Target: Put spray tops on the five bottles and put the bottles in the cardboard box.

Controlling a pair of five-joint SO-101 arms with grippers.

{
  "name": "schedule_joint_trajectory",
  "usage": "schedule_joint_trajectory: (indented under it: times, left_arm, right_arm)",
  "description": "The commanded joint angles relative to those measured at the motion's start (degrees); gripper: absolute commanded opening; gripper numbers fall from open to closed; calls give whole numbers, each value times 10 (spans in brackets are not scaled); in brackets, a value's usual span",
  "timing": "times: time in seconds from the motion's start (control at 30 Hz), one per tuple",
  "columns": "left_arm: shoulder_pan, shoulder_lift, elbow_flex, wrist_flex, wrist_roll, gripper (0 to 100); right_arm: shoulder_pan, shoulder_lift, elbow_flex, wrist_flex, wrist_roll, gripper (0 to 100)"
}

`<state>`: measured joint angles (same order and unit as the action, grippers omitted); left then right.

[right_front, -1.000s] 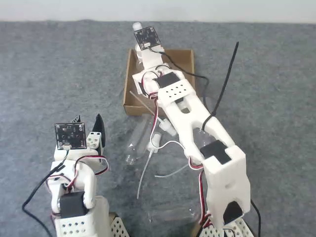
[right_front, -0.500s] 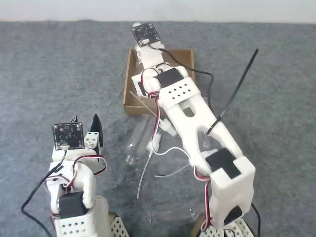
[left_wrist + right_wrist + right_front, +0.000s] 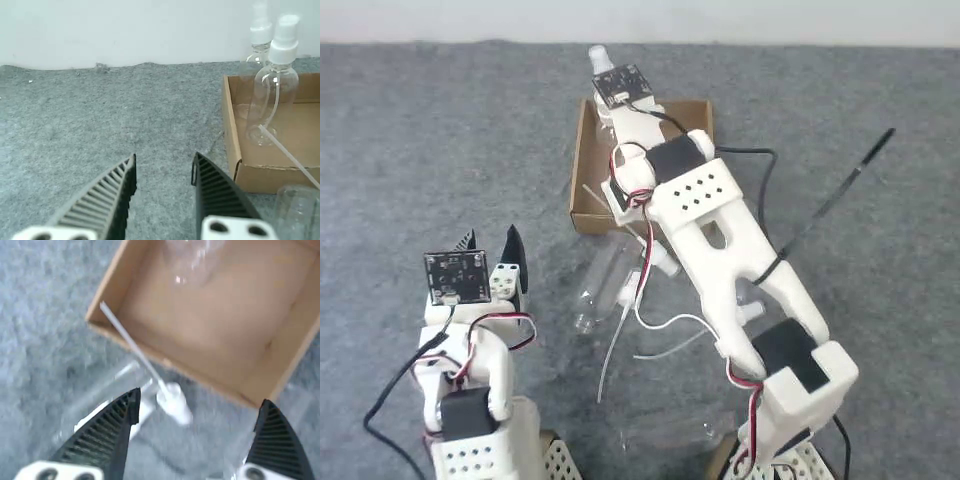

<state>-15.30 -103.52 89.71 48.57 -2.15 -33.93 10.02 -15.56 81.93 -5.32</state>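
My right gripper (image 3: 200,399) hangs with its jaws spread wide and empty over the near wall of the cardboard box (image 3: 225,325). Below it a white spray top (image 3: 172,402) lies on the grey carpet (image 3: 440,130) just outside the box, its thin tube slanting across the wall. My left gripper (image 3: 164,159) sits well apart from the box, jaws partly open, holding nothing. A capped bottle (image 3: 274,95) stands upright inside the box, with a second capped bottle (image 3: 257,45) just behind it. An uncapped bottle (image 3: 598,285) lies on its side near the box.
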Motion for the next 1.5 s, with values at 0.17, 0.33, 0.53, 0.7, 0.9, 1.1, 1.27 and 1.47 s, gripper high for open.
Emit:
schedule_joint_trajectory:
  times: [0.17, 0.33, 0.53, 0.7, 0.9, 1.1, 1.27, 1.47]
  left_arm:
    - [-1, -9, 0, -29, 5, 170]
    - [-1, -9, 0, -29, 6, 170]
    - [4, -9, -3, -47, 5, 170]
    - [-8, -9, 5, -76, 4, 172]
    - [-18, -9, 48, -79, 4, 173]
    - [-20, -9, 50, -78, 4, 173]
    - [-20, -9, 50, -78, 4, 173]
    - [-21, -9, 51, -76, 4, 173]
  right_arm:
    - [-5, -114, -8, 113, -4, 315]
    - [-5, -147, -8, 164, -4, 315]
    - [-6, -173, -8, 202, -5, 315]
    - [-5, -218, 33, 205, -4, 315]
    - [-2, -302, 128, 204, -7, 315]
    - [3, -349, 248, 199, -5, 317]
    - [71, -348, 336, 80, 9, 318]
    - [130, -347, 400, -48, 127, 318]
